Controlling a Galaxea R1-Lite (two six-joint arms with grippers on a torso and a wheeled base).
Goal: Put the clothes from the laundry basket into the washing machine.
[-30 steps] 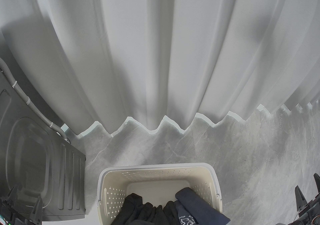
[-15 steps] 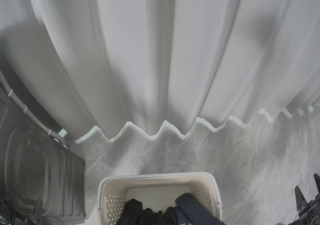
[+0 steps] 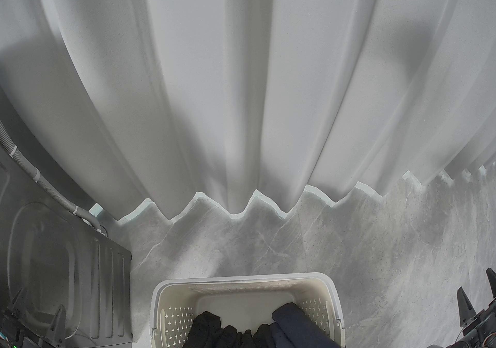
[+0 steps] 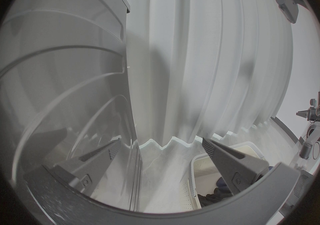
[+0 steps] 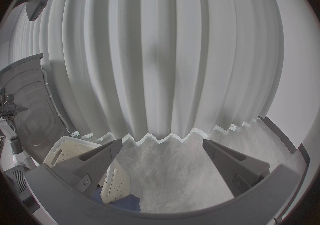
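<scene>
left gripper [image 4: 160, 140], right gripper [image 5: 162, 141]: both spread wide, empty | clothes [image 3: 227, 333] in laundry basket [image 3: 243, 280], bottom centre of head view: I judge them soft, light, limp | I'd pinch a raised fold

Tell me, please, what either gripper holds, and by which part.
Nothing is held: the left gripper and right gripper both have open, empty jaws; the clothes lie in the laundry basket.

The head camera looks down past the laundry basket [image 3: 243, 279] toward the curtain [image 3: 248, 80]; both wrist cameras, lower, share them.
</scene>
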